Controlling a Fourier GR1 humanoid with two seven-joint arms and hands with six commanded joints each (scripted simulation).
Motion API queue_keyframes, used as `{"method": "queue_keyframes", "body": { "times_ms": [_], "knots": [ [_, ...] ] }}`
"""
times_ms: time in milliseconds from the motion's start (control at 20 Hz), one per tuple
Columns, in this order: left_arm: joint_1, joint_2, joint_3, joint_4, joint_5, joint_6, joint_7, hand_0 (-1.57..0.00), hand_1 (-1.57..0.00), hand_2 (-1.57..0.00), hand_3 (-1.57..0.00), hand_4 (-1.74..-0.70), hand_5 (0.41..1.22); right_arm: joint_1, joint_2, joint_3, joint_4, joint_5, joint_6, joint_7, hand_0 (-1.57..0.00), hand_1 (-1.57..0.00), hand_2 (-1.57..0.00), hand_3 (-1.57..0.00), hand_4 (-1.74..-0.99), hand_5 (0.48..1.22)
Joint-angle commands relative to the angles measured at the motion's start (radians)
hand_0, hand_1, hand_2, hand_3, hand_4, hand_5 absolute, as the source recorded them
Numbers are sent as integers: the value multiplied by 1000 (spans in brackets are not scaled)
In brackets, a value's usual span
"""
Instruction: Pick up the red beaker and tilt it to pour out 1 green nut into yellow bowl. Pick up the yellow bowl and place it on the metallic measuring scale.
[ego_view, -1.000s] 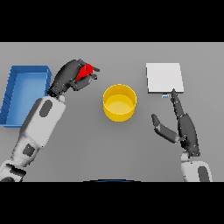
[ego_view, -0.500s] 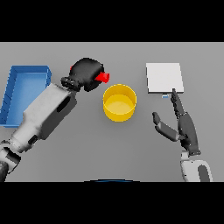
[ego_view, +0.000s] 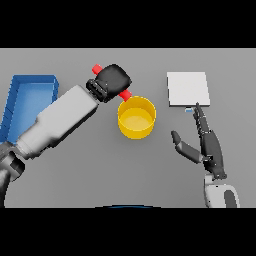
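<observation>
My left hand (ego_view: 114, 80) is shut on the red beaker (ego_view: 125, 94), which lies tilted with its lower end right at the far left rim of the yellow bowl (ego_view: 136, 118). The beaker's other end (ego_view: 97, 67) sticks out above the hand. The hand hides most of the beaker, and no green nut shows. The bowl stands in the middle of the table. The metallic measuring scale (ego_view: 188, 88) lies flat at the far right. My right hand (ego_view: 207, 145) rests open to the right of the bowl, just in front of the scale.
A blue tray (ego_view: 31, 100) sits at the far left, partly behind my left forearm. Grey table (ego_view: 125, 170) stretches in front of the bowl.
My left arm has swung right and risen toward the bowl, carrying the beaker and tipping it over the bowl's rim. The right hand has stayed put.
</observation>
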Motion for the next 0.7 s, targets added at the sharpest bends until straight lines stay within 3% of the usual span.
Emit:
{"method": "queue_keyframes", "body": {
  "times_ms": [0, 300, 650],
  "knots": [
    [-18, -11, -21, 13, -17, 0, -6, -1571, -1571, -1571, -1458, -1727, 1219, -1, 0, 3, -1, 11, -6, -2, 1, 1, 1, 1, -1221, 610],
    [-123, -3, -165, 60, -127, -2, -90, -1571, -1571, -1571, -1541, -1736, 1221, 0, 4, 4, -6, 32, -29, -21, 1, 1, 1, 1, -1173, 572],
    [-186, -11, -308, 74, -255, 2, -133, -1571, -1571, -1571, -1565, -1736, 1221, -6, 6, 2, 9, 29, -27, -26, 1, 1, 1, 1, -1129, 566]
  ]
}}
